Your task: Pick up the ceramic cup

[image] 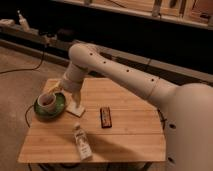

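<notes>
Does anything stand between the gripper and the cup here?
Nothing visible does. The gripper is still well above the cup's rim, and the cup sits on the green plate. The white packet, dark bar and bottle lie further right on the table, off that path.

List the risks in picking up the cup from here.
1. The cup sits on a plate, and the gripper is still well above its rim. An off-centre contact could tip the cup or slide it across the plate.
2. The plate lies by the left edge of the table, so a sideways push might send both off.
</notes>
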Tool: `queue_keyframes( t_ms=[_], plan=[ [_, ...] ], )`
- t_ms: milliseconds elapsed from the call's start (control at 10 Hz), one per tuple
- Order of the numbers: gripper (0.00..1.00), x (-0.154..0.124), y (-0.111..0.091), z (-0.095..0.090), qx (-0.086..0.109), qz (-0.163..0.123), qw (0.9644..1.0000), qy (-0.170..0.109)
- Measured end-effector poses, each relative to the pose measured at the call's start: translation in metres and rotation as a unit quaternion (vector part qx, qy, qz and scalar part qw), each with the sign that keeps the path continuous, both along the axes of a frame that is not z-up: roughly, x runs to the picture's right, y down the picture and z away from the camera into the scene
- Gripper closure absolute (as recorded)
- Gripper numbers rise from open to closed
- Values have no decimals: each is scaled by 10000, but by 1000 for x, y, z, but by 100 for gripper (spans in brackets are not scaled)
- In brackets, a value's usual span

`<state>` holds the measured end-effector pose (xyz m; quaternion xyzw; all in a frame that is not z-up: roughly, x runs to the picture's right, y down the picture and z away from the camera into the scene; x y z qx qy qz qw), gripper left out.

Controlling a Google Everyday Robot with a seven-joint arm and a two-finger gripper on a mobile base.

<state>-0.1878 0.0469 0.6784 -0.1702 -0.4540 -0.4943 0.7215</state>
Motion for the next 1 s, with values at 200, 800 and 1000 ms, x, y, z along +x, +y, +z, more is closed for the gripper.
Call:
queue_keyframes(
  t_ms=[200,800,1000],
  plan=[
    [20,-9,-17,19,266,36,9993,250],
    [20,-16,-15,68,529,-373,9943,852],
    [20,-21,-13,87,600,-497,9927,921]
  ],
)
